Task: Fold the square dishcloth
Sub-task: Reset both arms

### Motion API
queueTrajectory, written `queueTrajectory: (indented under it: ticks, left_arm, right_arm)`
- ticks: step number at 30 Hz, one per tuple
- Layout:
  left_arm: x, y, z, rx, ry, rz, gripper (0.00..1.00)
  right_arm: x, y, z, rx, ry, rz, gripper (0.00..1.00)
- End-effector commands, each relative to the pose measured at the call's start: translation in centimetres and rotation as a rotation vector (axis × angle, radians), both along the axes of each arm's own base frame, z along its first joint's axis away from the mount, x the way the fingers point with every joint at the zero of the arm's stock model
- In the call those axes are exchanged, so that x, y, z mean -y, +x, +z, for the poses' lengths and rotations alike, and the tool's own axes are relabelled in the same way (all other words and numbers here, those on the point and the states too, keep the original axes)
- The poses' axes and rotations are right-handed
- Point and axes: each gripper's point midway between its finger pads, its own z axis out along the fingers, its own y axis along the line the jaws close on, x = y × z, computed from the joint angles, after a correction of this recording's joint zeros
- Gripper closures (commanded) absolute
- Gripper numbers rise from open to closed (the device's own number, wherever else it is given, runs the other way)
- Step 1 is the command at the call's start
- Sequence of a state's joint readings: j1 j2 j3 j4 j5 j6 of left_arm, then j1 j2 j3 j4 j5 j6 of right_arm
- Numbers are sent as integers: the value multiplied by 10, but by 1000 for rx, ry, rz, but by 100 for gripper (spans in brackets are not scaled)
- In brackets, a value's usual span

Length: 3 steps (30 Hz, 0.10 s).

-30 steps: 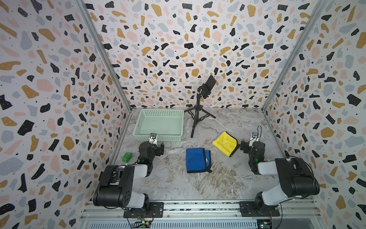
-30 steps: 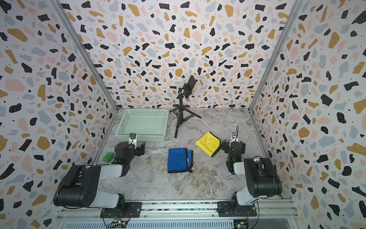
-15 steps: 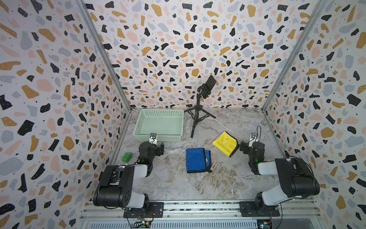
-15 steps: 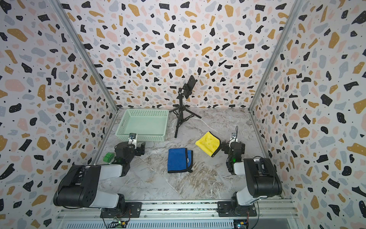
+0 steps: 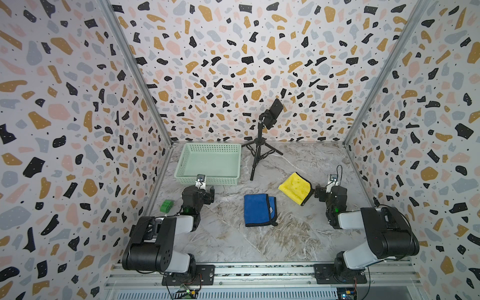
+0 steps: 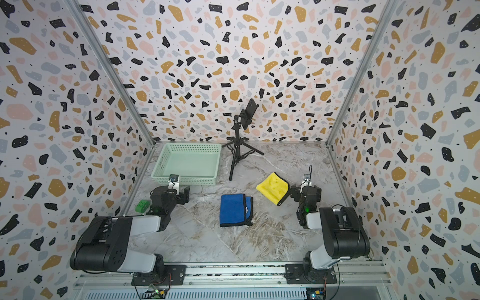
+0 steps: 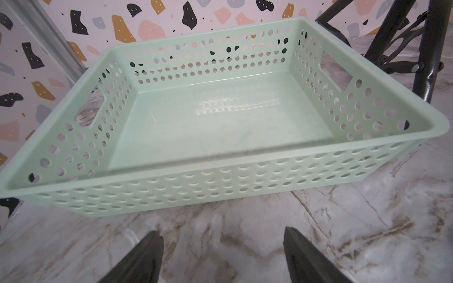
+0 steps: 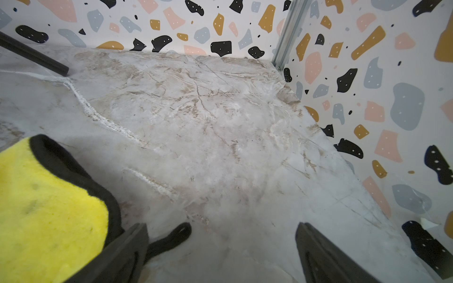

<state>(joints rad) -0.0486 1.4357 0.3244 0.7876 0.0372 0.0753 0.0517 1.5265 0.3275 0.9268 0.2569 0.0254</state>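
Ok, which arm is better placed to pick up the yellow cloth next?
Right. The right gripper sits open beside the yellow cloth, at its black-trimmed edge. The left gripper, also open, faces the green basket, on the far side of the blue cloth.

Both arms sit low and folded: left arm [image 5: 161,233] and right arm [image 5: 384,233] each have the big shoulder link lying back over its base, elbow bent, forearm reaching forward, wrists roughly level with each other and well apart, each on its own side. Left gripper [image 7: 221,235] has its two dark fingers spread wide with a clean gap between them; right gripper [image 8: 221,226] likewise, jaws wide apart. In both top views the wrist bodies mostly hide the fingers, so how near the tips sit to the surface is hard to call.
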Motion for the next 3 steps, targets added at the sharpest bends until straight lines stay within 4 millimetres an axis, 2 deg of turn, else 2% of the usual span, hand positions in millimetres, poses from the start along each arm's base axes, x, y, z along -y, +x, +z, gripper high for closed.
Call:
queueTrajectory:
  ticks: [1,3]
  left_arm:
    - [-4,7,16,59,-8,23,21]
    - [-4,7,15,54,-7,24,20]
  right_arm:
    - [1,0,5,14,-4,1,0]
    - [1,0,5,14,-4,1,0]
